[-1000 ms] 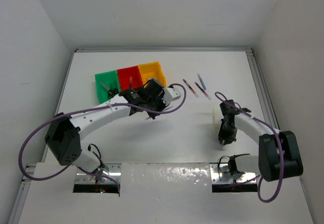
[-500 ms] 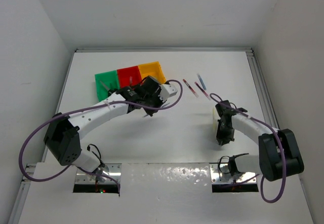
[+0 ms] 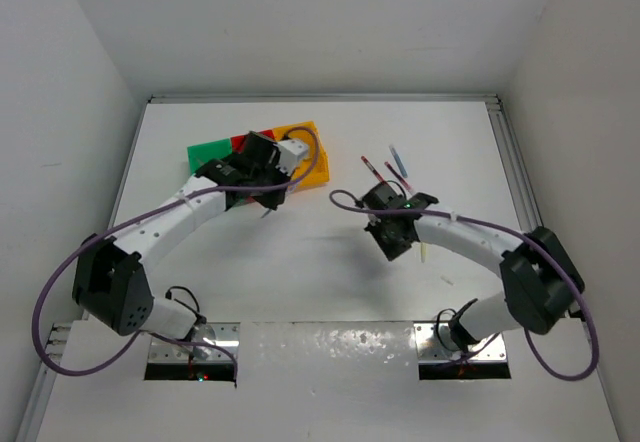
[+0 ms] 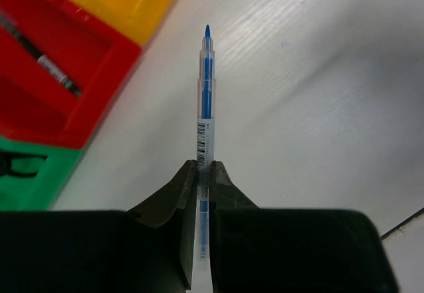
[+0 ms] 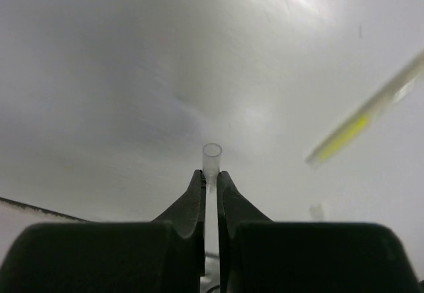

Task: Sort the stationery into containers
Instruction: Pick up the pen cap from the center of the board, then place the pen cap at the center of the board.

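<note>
Stationery, held: blue pen [image 4: 206, 101], clear barrel with barcode label, pinched lengthwise between the fingers of the left claw [image 4: 204, 167]. Tip pointing away from the wrist, over bare table [image 4: 318, 94], just beside the outer wall of the red bin [image 4: 99, 87].

Stationery, held: clear tube [image 5: 211, 155], small and open-ended, gripped at the very fingertips of the right claw [image 5: 210, 175], fingers pressed nearly together on it. Over the middle of the table, slightly toward the right edge.

Stationery, loose: pale stick [image 5: 361, 122] with a yellow stretch, blurred, off to the right of the right claw and apart from it.

Stationery, loose: first red-white pen [image 3: 372, 170], second red-white pen [image 3: 399, 178] and loose blue pen [image 3: 399, 156]. Lying near one another toward the far edge of the table, right of centre, apart from both claws.

Containers: green bin [image 3: 205, 152], red bin and yellow-orange bin [image 3: 315, 162], joined in a row toward the far edge, left of centre, partly hidden under the left arm [image 3: 170, 222].

Contents: dark pen with white band [image 4: 45, 58] in the red bin. Black looped handle [image 4: 20, 165] in the green bin, mostly cut off at the edge of the view.
</note>
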Robot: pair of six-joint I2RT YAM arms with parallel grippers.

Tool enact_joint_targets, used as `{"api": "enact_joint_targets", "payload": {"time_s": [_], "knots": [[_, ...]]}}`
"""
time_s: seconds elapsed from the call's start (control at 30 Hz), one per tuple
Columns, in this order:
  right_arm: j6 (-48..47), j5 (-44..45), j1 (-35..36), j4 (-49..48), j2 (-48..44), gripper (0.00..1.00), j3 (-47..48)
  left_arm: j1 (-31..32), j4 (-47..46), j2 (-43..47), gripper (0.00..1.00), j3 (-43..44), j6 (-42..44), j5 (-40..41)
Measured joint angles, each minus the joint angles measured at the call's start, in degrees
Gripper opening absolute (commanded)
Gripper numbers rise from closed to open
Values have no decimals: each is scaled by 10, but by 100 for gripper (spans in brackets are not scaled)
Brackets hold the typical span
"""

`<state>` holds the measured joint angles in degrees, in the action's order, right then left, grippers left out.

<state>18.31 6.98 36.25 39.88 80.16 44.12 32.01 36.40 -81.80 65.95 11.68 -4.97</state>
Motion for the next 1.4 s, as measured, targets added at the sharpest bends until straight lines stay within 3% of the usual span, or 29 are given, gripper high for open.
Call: {"api": "enact_joint_targets", "payload": {"time_s": [0.17, 0.33, 0.6, 0.87, 0.97, 1.1, 1.27, 1.4], "knots": [[-193, 0, 40, -36, 116, 0, 95, -94, 0, 31, 0, -18, -51, -11], [-381, -32, 44, -55, 178, 0, 114, -161, 0, 72, 0, -31, -81, -12], [-575, -85, 47, -68, 193, 7, 122, -186, -2, 99, 0, -51, -99, -21], [-646, -82, 54, -30, 241, 16, 154, -189, -9, 98, 0, -52, -105, -21], [-656, -76, 59, -19, 243, 26, 158, -190, -11, 94, 0, -52, -105, -20], [-663, -71, 60, -8, 243, 33, 162, -190, -13, 93, 0, -52, -105, -18], [-658, -56, 62, 0, 229, 34, 163, -190, -14, 93, 0, -52, -105, -18], [-603, -37, 63, -15, 163, 33, 165, -190, -15, 93, 0, -52, -104, -18]]}}
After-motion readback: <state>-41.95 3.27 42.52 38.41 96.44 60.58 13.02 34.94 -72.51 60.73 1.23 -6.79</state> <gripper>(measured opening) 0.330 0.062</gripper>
